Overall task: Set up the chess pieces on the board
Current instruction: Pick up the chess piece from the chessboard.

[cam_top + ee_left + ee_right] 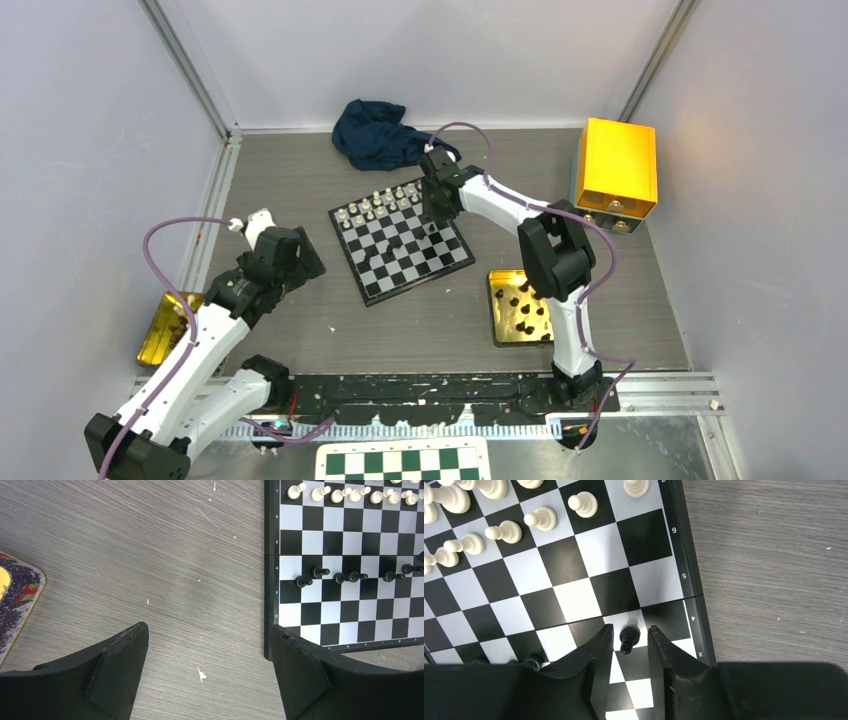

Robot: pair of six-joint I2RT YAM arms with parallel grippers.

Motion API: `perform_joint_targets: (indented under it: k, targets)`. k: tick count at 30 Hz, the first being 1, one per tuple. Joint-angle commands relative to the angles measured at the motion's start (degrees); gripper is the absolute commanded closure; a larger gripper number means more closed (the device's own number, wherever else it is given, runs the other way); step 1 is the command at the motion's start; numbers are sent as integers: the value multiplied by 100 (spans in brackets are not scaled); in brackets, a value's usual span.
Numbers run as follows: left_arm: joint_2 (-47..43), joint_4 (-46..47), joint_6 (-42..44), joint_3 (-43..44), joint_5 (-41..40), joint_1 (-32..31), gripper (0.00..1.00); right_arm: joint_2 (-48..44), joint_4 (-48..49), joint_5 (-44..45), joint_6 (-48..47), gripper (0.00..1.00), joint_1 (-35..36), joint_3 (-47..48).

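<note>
The grey counter (pixel 300 180) carries the board (pixel 400 262) at its centre, turned at an angle to the arms. A yellow box (pixel 617 167) stands at the far right and a blue cloth (pixel 375 132) lies bunched just beyond the board. A gold tray (pixel 495 320) sits near the board's right corner with loose black pieces (pixel 525 305) in it. A second gold tray (pixel 165 330) lies at the left edge.

The left end effector (pixel 208 630) hangs over bare counter just beside the board's edge, its jaws spread wide and holding nothing. The right end effector (pixel 630 628) is low over the board's right edge. Its jaws are narrowly apart, astride one standing black pawn (pixel 629 639), with a sliver of gap showing on each side.

The white pieces (pixel 380 205) fill the far rows. A loose line of black pawns (pixel 350 576) stands in the middle rows.
</note>
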Motion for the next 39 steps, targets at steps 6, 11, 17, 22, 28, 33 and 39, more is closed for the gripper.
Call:
perform_joint_targets:
  k: [6, 11, 17, 22, 28, 33, 39]
  targets:
    - [-42, 178, 182, 235, -202, -8, 10, 63, -234, 125, 9, 66, 120, 410]
    - [-62, 177, 174, 213, -184, -6, 10, 56, -329, 171, 11, 67, 162, 357]
    - [-115, 156, 149, 183, -179, -9, 10, -9, -321, 232, 43, 67, 193, 196]
    - [-125, 156, 125, 175, -170, -9, 10, 5, -306, 267, 40, 76, 202, 150]
    - [-143, 133, 129, 165, -174, -18, 10, 43, -308, 309, 55, 84, 196, 161]
    - [-152, 122, 129, 157, -196, -27, 10, -25, -307, 376, 23, 92, 196, 145]
    - [-98, 157, 129, 153, -183, -35, 10, -308, -358, 583, -103, 98, 199, 89]
